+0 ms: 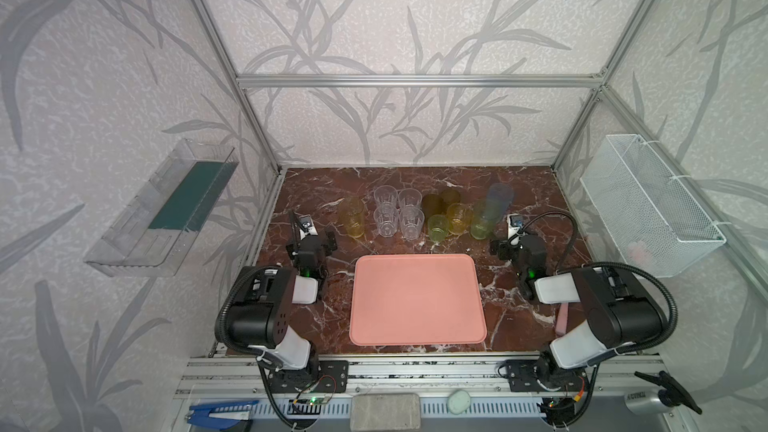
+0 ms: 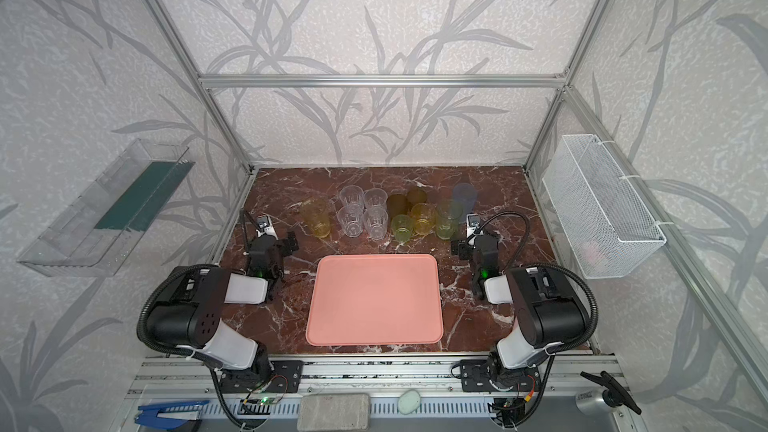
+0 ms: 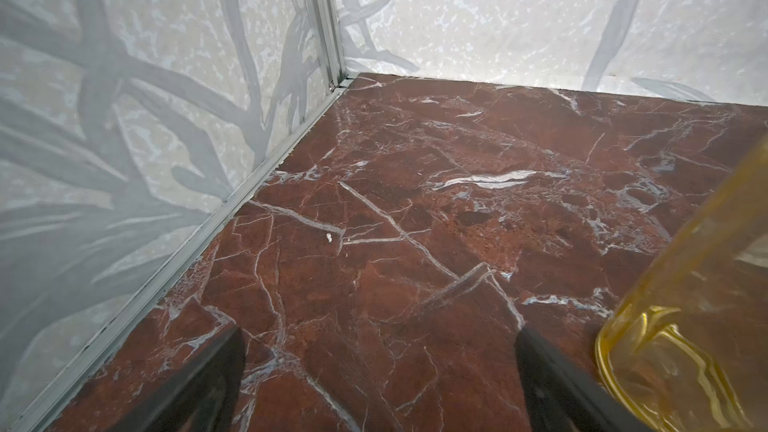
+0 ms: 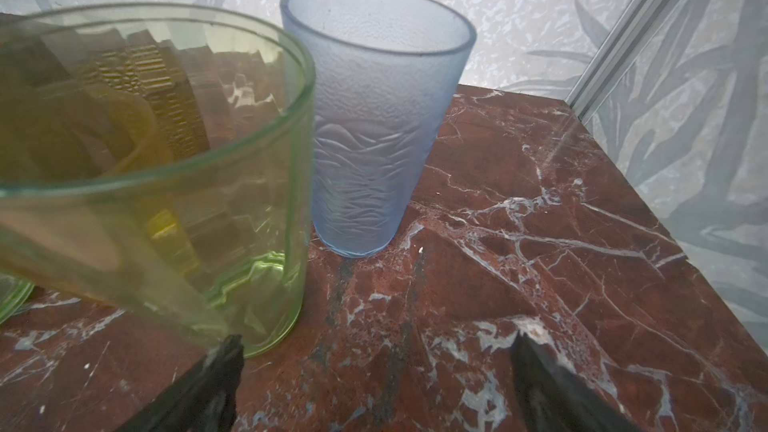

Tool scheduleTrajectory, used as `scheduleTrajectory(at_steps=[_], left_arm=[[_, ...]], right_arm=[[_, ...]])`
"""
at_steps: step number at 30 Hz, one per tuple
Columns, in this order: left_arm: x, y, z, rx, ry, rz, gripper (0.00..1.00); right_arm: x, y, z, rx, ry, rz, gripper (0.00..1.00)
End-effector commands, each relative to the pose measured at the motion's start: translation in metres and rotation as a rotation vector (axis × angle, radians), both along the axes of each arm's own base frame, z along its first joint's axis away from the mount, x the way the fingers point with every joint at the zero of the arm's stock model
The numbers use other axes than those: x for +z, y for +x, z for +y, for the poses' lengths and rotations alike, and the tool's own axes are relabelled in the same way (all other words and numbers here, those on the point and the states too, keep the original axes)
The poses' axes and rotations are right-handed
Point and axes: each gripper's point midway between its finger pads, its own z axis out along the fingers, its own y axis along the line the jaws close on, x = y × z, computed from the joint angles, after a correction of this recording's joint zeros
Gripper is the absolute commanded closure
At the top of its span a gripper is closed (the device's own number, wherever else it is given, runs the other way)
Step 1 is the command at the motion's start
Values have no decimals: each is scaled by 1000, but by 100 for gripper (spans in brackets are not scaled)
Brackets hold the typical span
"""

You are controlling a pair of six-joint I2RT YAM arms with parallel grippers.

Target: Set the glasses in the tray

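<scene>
**Glasses (image 1: 385, 222) stand beyond the tray (image 1: 417, 326), both grippers wide**

Low in the middle of both top views, the salmon-pink tray lies flat on the red marble table (image 1: 324, 184), its whole surface showing pink. At the left edge of the frame a clear wall bin (image 1: 124, 255) holds a dark green flat piece (image 1: 187, 197). At the right edge a white wire basket (image 1: 665, 218) holds something pinkish (image 1: 638, 249), too blurred to name.

The left gripper (image 3: 380, 371) sits just off the tray's far left corner and the right gripper (image 4: 378, 376) off its far right corner. Each has its jaws spread wide with only marble between them, gripping nothing. The tall yellow glass (image 3: 685, 326) stands just beside one left finger. The tall green glass (image 4: 166, 201) stands just beside one right finger; whether they touch I cannot tell.

Farther back, across the middle of the frame, all eleven stand upright on the marble. From left to right they are the tall yellow, four clear faceted glasses (image 1: 411, 222) in a square, two amber glasses (image 1: 432, 203), a short yellow-green glass (image 1: 437, 228), an orange glass (image 1: 458, 218), the tall green, and the blue-purple glass (image 4: 374, 118) farthest right.
</scene>
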Motion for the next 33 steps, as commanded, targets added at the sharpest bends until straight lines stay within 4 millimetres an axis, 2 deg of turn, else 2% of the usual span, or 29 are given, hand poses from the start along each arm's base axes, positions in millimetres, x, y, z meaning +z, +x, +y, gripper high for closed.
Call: scheduleTrajectory(at_steps=[1,33], left_arm=[[8,7,1,-2,11,-22,1],[9,5,-3,-13,26,-31,1]], right_arm=[[10,7,1,-3,-7,-42,1],[10,7,0,-7,2,-38,1]])
